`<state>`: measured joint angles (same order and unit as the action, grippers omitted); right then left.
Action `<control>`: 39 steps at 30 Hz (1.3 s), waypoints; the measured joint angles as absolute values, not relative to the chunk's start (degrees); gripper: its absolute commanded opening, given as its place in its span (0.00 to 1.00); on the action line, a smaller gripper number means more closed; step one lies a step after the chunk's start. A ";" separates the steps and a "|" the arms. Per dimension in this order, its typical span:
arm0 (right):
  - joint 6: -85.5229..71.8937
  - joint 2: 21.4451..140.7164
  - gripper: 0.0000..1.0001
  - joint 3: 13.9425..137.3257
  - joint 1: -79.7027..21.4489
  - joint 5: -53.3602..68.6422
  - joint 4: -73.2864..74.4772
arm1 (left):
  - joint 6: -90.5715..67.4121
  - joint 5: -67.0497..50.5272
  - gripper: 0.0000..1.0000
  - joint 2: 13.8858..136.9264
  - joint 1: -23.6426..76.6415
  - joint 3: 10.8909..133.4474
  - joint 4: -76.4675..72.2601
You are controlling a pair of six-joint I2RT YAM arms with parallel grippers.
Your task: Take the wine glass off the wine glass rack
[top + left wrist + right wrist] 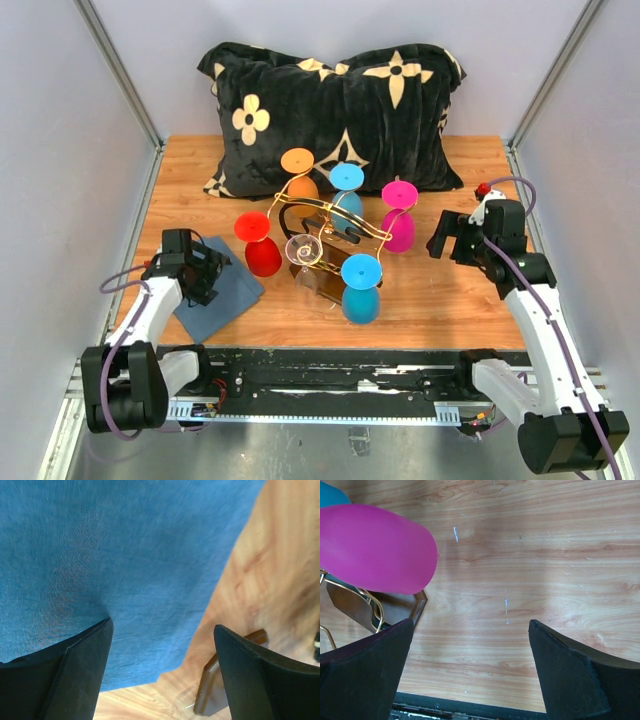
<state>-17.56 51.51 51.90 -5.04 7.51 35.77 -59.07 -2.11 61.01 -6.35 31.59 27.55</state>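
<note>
The bare wooden tabletop left open room right of the ornate gold wire wine glass rack and in front of it, up to the near edge. Behind the rack, a black plush cushion with cream flowers closed off the far edge. Left of the rack lay a blue cloth. The left claw hovered over it, fingers apart.

Upside down on the rack sat six glasses:
- an opaque teal wine glass
- a red wine glass
- a magenta wine glass
- an orange wine glass
- a light blue wine glass
- a clear wine glass

The right claw, fingers apart, stood just right of the magenta wine glass, not touching it.
</note>
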 measured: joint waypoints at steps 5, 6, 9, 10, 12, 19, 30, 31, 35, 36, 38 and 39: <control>-19.75 51.31 0.99 51.88 -4.99 7.55 34.94 | -60.14 -2.63 0.93 65.12 -4.80 30.09 26.74; -20.14 51.03 0.99 51.88 -4.97 7.66 34.57 | -60.31 -2.55 0.93 65.93 -4.84 30.48 26.63; -21.39 49.32 0.98 51.79 -4.89 8.47 33.65 | -59.46 -2.20 0.94 68.64 -6.74 32.53 26.59; -21.65 48.60 0.98 51.77 -4.89 8.75 33.47 | -58.96 -2.15 0.94 70.06 -8.36 33.52 26.35; -21.91 47.35 0.99 51.77 -4.89 9.04 33.30 | -57.98 -1.96 0.93 72.75 -12.08 35.22 25.28; -22.04 44.66 0.99 51.44 -4.86 9.04 33.34 | -54.68 0.89 0.92 82.61 -19.81 42.50 20.49; -21.65 43.99 0.99 51.44 -4.84 8.99 34.63 | -42.68 6.26 0.90 101.82 -21.69 62.65 16.78; -21.63 43.83 0.98 51.44 -4.84 8.93 34.61 | -41.52 6.20 0.90 102.98 -21.96 63.83 16.53; -21.65 43.81 0.99 51.44 -4.84 8.91 34.59 | -36.71 5.41 0.90 106.67 -22.44 68.16 15.57; -21.65 43.94 0.99 51.44 -4.84 8.93 34.59 | -35.68 5.30 0.89 107.39 -22.44 69.14 15.49; -21.65 44.25 0.98 51.44 -4.84 8.99 34.59 | -34.37 5.21 0.88 108.18 -22.41 70.39 15.55; -21.65 44.45 0.98 51.44 -4.84 8.99 34.59 | -33.85 5.17 0.88 108.25 -22.41 70.74 15.55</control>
<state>-21.65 44.45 51.44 -4.84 8.99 34.59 -33.85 5.17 108.25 -22.41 70.74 15.55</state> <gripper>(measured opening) 0.985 0.887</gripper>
